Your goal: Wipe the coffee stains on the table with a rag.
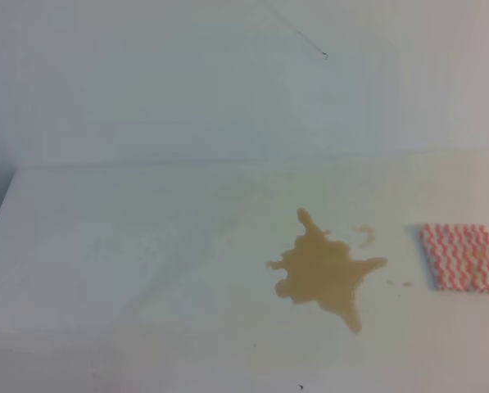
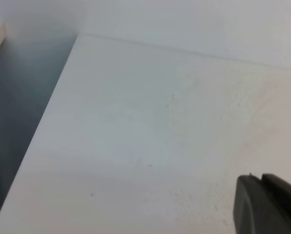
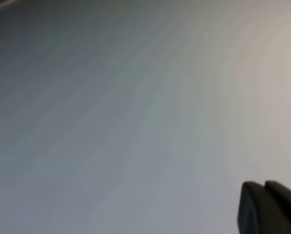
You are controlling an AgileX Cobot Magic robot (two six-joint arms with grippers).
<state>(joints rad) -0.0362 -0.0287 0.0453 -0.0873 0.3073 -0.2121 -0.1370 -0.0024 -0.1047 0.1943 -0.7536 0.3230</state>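
The coffee stains (image 1: pixel 326 270) are a tan splash with spiky arms right of centre on the white table (image 1: pixel 129 262), with tiny droplets (image 1: pixel 398 283) to its right. The rag (image 1: pixel 462 257), with red-pink and white zigzag stripes, lies flat near the right edge, apart from the splash. Neither gripper shows in the exterior high view. The left gripper (image 2: pixel 261 178) shows only as dark fingertips pressed together at the lower right of the left wrist view, over bare table (image 2: pixel 150 126). The right gripper (image 3: pixel 263 184) shows the same way in the blurred right wrist view.
A pale wall (image 1: pixel 187 82) stands behind the table. The table's left edge (image 2: pixel 43 117) drops to a dark gap (image 2: pixel 13 107). A faint thin mark (image 1: pixel 324 56) sits on the wall.
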